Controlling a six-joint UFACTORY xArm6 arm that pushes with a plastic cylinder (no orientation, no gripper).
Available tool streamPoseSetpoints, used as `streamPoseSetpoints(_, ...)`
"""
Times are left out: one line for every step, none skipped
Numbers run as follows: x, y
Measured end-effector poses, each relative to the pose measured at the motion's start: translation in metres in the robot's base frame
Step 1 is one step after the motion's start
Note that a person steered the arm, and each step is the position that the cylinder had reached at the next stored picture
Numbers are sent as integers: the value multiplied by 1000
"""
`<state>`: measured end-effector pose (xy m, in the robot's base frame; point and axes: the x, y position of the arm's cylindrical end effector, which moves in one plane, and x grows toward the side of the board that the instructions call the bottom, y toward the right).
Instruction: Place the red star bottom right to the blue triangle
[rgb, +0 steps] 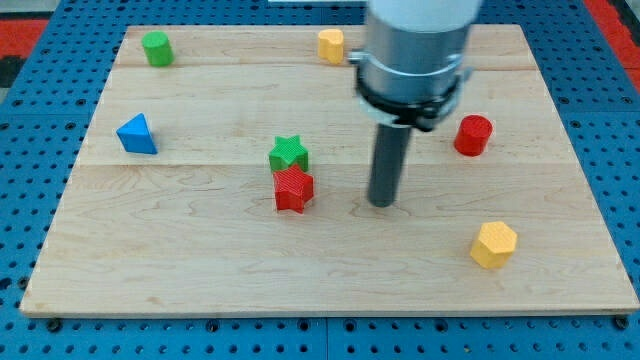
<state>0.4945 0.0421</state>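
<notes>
The red star (293, 189) lies near the middle of the wooden board (200, 270), touching the green star (288, 153) just above it. The blue triangle (137, 135) sits at the view's left, well apart from the red star. My tip (382, 203) rests on the board to the right of the red star, a short gap away, touching no block.
A green cylinder (156, 48) stands at the top left. A yellow block (331, 45) is at the top middle, beside the arm's body. A red cylinder (473, 135) is right of the rod. A yellow hexagon (494, 245) lies at the bottom right.
</notes>
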Motion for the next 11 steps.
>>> streamPoseSetpoints(-7, -53)
streamPoseSetpoints(-17, -87)
streamPoseSetpoints(-40, -95)
streamPoseSetpoints(-42, -134)
streamPoseSetpoints(-64, -176)
streamPoseSetpoints(-59, -184)
streamPoseSetpoints(-40, -147)
streamPoseSetpoints(-41, -180)
streamPoseSetpoints(-42, -228)
streamPoseSetpoints(-24, -163)
streamPoseSetpoints(12, -132)
